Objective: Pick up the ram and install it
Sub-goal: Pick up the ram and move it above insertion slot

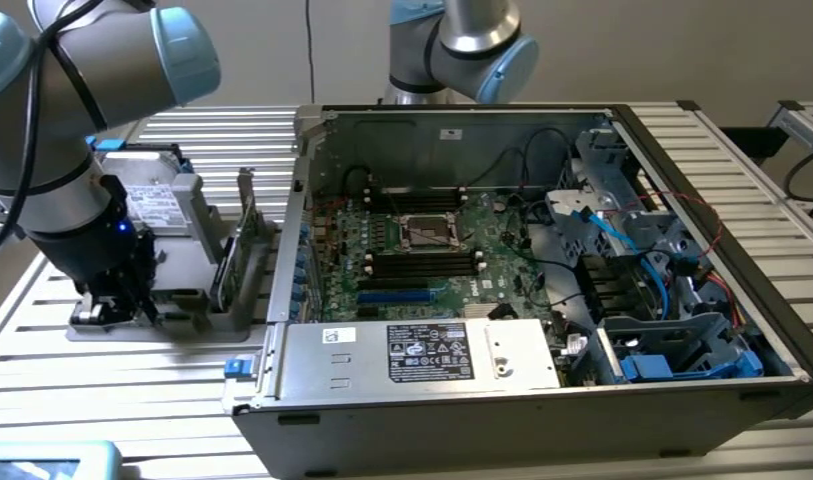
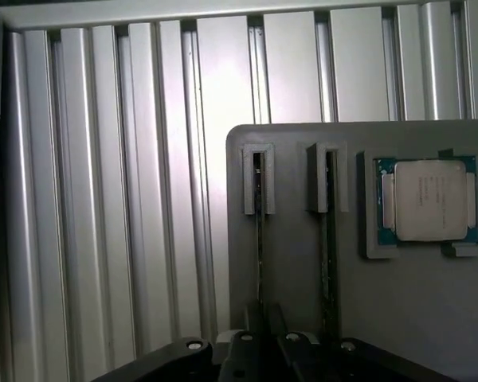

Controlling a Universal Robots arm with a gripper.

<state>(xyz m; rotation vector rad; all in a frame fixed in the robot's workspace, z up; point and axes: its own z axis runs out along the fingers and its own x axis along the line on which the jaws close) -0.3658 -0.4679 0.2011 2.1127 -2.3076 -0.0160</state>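
Slatted aluminium tabletop (image 1: 126,400) is seen under a grey holder tray (image 2: 295,263) and an open computer case (image 1: 513,405). Bare slats are left free beside the tray's rounded corner and along its outer edge. The ram (image 2: 259,239) is stood on edge in a narrow slot of the tray, with a second stick (image 2: 328,239) just beside it and a processor (image 2: 430,199) seated in a pocket beyond. The gripper (image 2: 260,326) is set low over the tray's end, and its fingers (image 2: 245,341) are closed against both faces of the ram.
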